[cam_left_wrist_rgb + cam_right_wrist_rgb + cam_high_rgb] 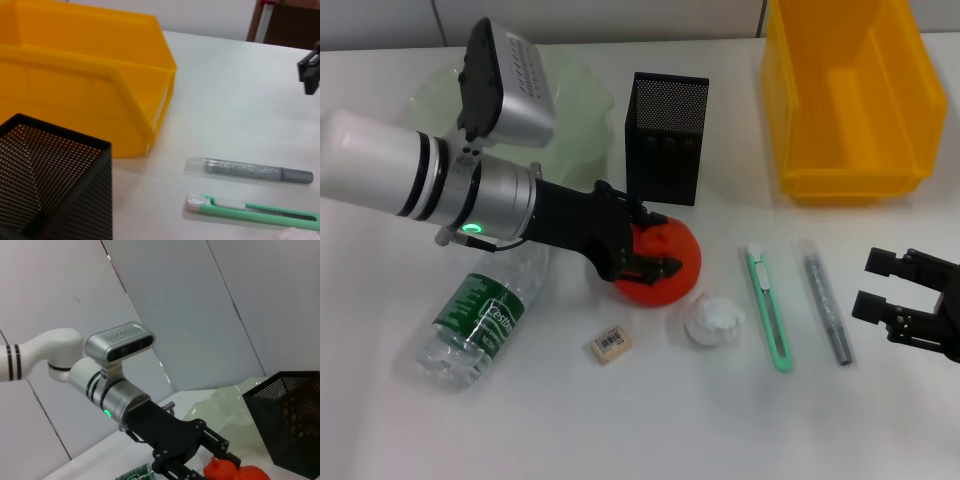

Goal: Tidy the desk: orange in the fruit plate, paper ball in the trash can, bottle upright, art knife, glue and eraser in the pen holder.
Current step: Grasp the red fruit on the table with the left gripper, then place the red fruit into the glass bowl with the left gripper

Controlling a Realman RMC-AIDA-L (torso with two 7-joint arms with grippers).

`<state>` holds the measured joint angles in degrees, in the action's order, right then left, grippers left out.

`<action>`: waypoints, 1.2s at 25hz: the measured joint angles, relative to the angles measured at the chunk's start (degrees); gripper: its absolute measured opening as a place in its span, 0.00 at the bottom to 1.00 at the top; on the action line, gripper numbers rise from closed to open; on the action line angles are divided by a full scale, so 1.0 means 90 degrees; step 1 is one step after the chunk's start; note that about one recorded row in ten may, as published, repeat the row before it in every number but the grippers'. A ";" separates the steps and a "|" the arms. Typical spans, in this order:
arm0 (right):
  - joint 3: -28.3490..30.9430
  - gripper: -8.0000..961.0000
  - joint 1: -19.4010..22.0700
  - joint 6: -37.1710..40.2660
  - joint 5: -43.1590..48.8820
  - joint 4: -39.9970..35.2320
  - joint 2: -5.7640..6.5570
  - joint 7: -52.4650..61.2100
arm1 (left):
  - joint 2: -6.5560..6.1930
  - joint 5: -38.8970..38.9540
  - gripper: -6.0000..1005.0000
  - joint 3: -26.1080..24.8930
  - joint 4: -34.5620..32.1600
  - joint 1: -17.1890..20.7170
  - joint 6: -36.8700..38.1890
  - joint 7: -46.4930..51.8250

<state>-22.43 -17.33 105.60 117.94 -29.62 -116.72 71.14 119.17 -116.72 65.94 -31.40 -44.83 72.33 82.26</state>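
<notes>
Nearest you, front-left of the desk (650,420), the bottle (480,320) lies on its side, w/ the eraser (610,343) just right of it. Behind those, the left gripper (655,255) is down on the orange (665,265), fingers closing either side of it; fruit sits on the desk just in front of the pen holder (667,135). Pale green fruit plate (575,100) is back-left, partly behind the arm. Paper ball (713,321) sits just right of the orange, then the green art knife (769,308), then the glue (828,305). Yellow trash can (850,95) is back-right. Right gripper (888,290) is parked at the right edge, fingers apart, holding nothing.
</notes>
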 joint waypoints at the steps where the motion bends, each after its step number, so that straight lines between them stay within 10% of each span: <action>1: 0.0000 0.82 0.0000 -0.0010 0.0001 0.0000 0.0000 0.0002 | 0.0000 0.0170 0.67 0.0227 -0.0138 0.0112 -0.0035 0.0009; 11: -0.0033 0.82 -0.0013 -0.0025 0.0017 0.0000 -0.0013 0.0007 | 0.0001 0.0521 0.27 0.0584 -0.0391 0.0313 -0.0201 -0.0009; 22: 0.0001 0.82 -0.0039 -0.0088 0.0021 0.0010 -0.0036 0.0070 | -0.0067 0.2224 0.21 -0.0309 -0.2157 0.1406 0.0670 0.0025; 30: -0.0033 0.82 -0.0075 -0.0200 0.0021 0.0010 -0.0078 0.0081 | -0.0059 0.2595 0.15 -0.1311 -0.2313 0.1813 -0.0587 0.0190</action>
<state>-22.72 -18.00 103.80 118.13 -29.53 -117.42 71.86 118.64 -93.36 54.14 -52.22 -28.52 67.05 83.98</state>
